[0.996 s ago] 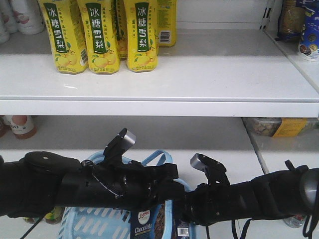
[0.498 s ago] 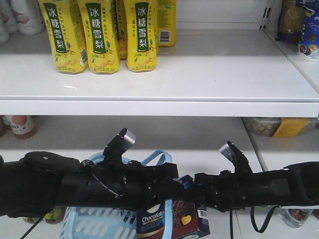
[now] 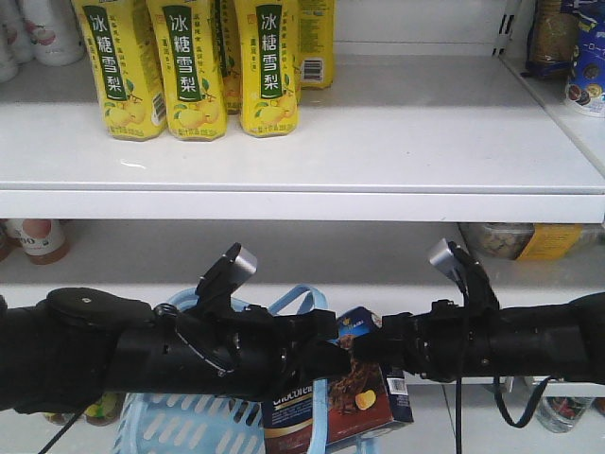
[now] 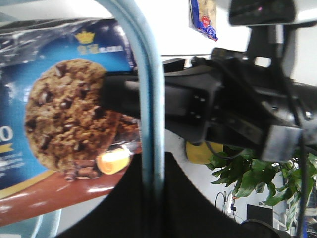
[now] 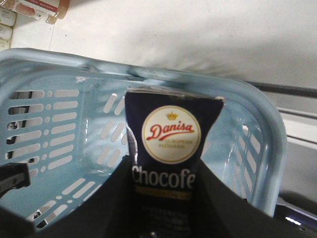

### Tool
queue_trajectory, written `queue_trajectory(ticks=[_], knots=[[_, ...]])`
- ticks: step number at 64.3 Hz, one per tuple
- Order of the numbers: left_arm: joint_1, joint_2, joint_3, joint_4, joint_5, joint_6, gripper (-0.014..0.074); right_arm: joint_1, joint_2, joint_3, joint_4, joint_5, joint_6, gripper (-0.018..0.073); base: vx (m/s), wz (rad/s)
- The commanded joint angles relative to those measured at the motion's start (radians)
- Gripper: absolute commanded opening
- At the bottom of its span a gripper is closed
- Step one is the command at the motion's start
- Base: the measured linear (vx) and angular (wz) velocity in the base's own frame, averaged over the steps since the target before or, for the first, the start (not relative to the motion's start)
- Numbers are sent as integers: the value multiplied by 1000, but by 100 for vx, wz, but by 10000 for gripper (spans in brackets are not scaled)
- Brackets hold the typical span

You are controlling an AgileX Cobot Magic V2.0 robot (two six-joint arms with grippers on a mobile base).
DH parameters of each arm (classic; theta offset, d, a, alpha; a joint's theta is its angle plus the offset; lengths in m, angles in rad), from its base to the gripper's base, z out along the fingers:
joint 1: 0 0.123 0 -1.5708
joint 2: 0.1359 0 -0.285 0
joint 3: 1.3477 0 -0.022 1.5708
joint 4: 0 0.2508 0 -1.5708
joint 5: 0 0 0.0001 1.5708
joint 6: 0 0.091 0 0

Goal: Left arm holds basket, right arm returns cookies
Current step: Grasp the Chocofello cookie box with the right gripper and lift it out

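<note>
Two arms meet in front of your shelves: the left arm (image 3: 142, 355) has its pincer (image 3: 317, 355) closed on a loop handle (image 4: 148, 99) of the basket (image 3: 189, 421), while the right arm (image 3: 510, 340) has its pincer (image 5: 163, 198) clamped on the cookies (image 3: 354, 392). You see the box tilted, raised above the basket's rim. Yellow bottles (image 3: 189, 66) stand on the upper shelf (image 3: 378, 151).

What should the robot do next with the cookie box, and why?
Probably keep lifting. The right gripper is shut on the cookies, but the box is only partly above the basket, whose handle the left gripper holds. The open shelf sits right behind it.
</note>
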Motion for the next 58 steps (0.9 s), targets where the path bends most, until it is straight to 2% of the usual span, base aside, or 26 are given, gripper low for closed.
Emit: queue_trajectory(ticks=[1, 24, 43, 58], knots=[[0, -42, -33, -61, 30, 27, -6, -10, -89, -18, 4, 14, 36, 199, 0, 0], [0, -42, -33, -61, 30, 27, -6, -10, -289, -18, -110, -39, 185, 199, 0, 0], [0, -42, -33, -61, 30, 27, -6, -10, -431, -18, -368, -90, 417, 199, 0, 0], [0, -42, -33, -61, 30, 27, -6, -10, -559, -18, -485, -117, 535, 199, 0, 0]])
